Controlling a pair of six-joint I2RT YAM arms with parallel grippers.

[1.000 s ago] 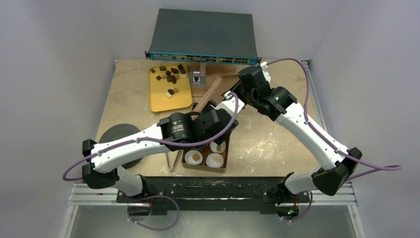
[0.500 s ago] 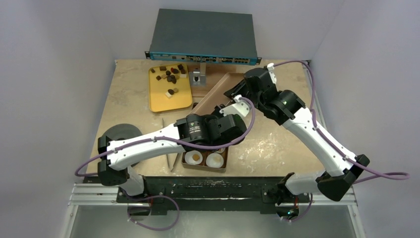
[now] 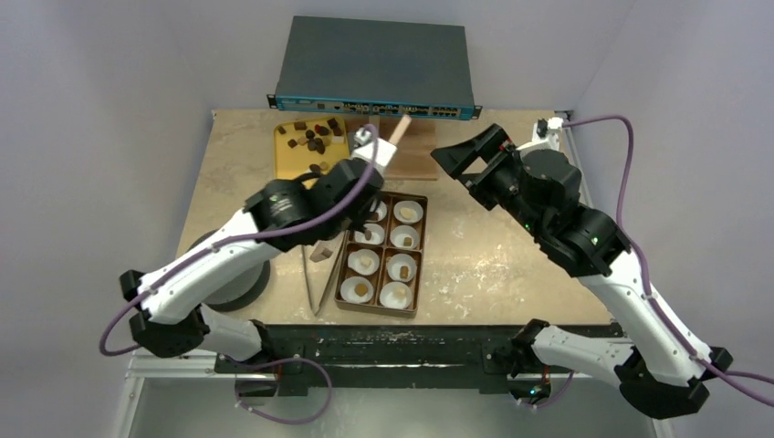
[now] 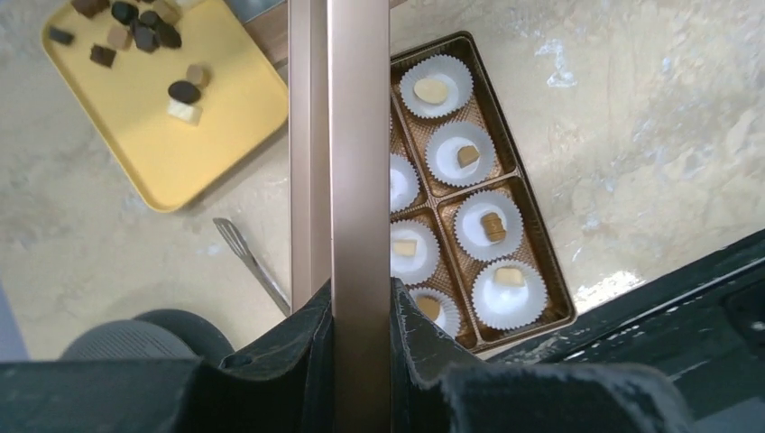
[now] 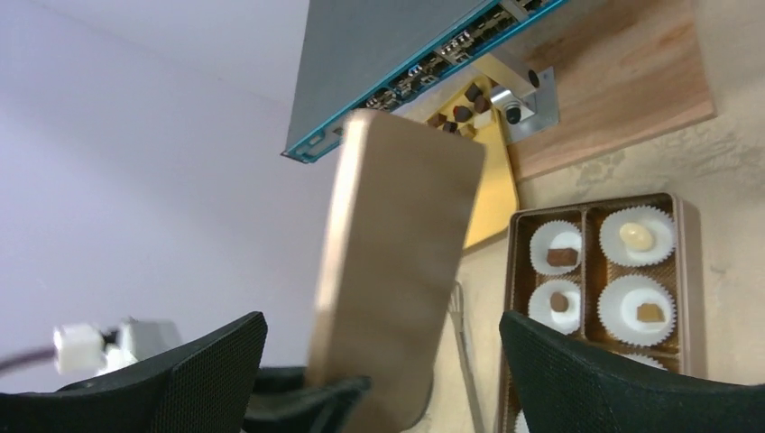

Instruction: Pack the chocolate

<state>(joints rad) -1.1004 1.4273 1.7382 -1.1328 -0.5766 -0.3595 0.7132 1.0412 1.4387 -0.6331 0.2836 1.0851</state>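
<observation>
The lid (image 4: 359,162) is seen edge-on from the left wrist, clamped tight between the left fingers (image 4: 311,347). Its broad golden face is shown only in the right wrist view, where the right fingers (image 5: 194,374) are spread wide with nothing gripped. The chocolate (image 4: 492,225), tan and brown chunks, is seated in white paper cups (image 4: 494,305) inside the box (image 4: 476,188). Darker pieces are seen scattered on the yellow tray (image 4: 162,144) on the bench (image 4: 631,108).

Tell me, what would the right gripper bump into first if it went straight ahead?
Most likely the lid. The left gripper holds it up right in front of the right gripper, whose fingers are wide open. How far away it is, I can't tell.
</observation>
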